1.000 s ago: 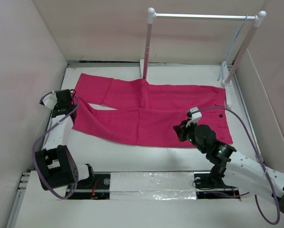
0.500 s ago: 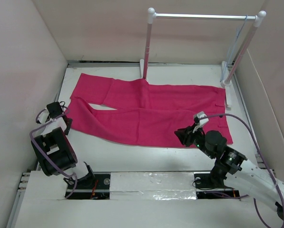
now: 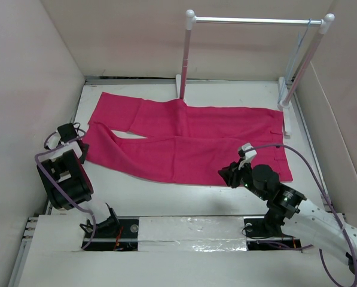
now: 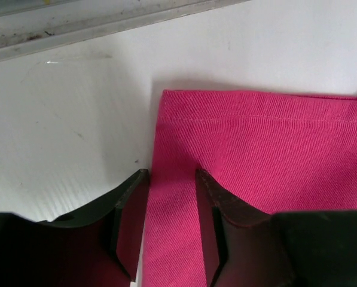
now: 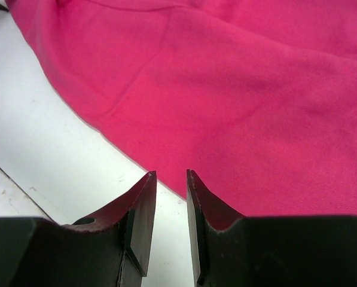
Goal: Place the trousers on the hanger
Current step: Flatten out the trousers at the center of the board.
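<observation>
Bright magenta-pink fabric trousers (image 3: 190,140) spread flat on white surface (image 3: 166,192). Leg hem edge straddled by left claw (image 4: 172,179), fingers narrowly apart. Near edge just beyond right claw (image 5: 171,176), gap slit-narrow, gripping nothing.

Trousers (image 3: 190,140) lie flat on the white table (image 3: 166,191), waistband to the right and both legs running left. A dark button (image 3: 277,145) shows at the waistband. The left gripper (image 3: 78,146) sits at the trousers' left end, by the near leg's hem (jaw gap unreadable from above). The right gripper (image 3: 229,174) sits at the trousers' near edge, toward the waistband end. The white-poled rack (image 3: 256,21) stands behind the trousers, its left pole meeting their far edge in this view. The hanger (image 3: 290,60) hangs from the bar's right end, behind the trousers' far waistband corner.
</observation>
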Tool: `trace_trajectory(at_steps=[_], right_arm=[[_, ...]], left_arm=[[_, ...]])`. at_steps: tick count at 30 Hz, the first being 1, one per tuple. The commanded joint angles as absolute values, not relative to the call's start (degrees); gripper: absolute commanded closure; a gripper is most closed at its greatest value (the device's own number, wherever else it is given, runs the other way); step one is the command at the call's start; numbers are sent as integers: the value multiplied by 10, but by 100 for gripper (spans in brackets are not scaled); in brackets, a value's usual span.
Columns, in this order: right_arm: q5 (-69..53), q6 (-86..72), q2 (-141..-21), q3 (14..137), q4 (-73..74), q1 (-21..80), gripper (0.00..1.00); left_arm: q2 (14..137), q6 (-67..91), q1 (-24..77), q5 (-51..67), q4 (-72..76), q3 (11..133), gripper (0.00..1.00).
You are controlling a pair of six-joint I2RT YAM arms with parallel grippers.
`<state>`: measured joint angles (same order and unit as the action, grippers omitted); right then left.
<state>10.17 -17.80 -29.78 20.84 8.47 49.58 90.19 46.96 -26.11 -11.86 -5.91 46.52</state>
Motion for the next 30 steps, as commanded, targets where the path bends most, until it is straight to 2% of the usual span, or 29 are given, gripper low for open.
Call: trace_trajectory(at_steps=[1,3,4,7,9,13,15,20,24,27,28,30], right_arm=[[97,-183,-307,203,50,500,67],[99,-184,-312,200,44,500,67],[102,-185,-315,200,43,500,68],[109,-185,-317,196,43,500,67],[112,-192,-319,189,39,500,71],[144,-249,-332,171,41,500,89],[162,-264,-344,163,44,500,90],[167,-278,-393,163,25,500,91],[197,-289,-445,190,41,487,91],[215,-291,-460,202,51,444,76],[209,-279,-462,204,47,426,65],[196,-261,-465,212,47,363,53]], left_arm=[[925,468,-262,-104,-58,473,66],[925,468,-262,-102,-56,471,75],[923,469,-262,-104,-56,470,85],[902,468,-262,-110,-68,481,100],[884,466,-251,-115,-79,488,100],[792,451,-218,-122,-94,502,100],[751,446,-204,-109,-98,502,100],[560,423,-150,-73,-92,472,100],[437,403,-144,-61,-103,464,100],[368,386,-144,-47,-121,476,100],[342,380,-144,-47,-134,482,100],[308,358,-144,-48,-153,503,100]])
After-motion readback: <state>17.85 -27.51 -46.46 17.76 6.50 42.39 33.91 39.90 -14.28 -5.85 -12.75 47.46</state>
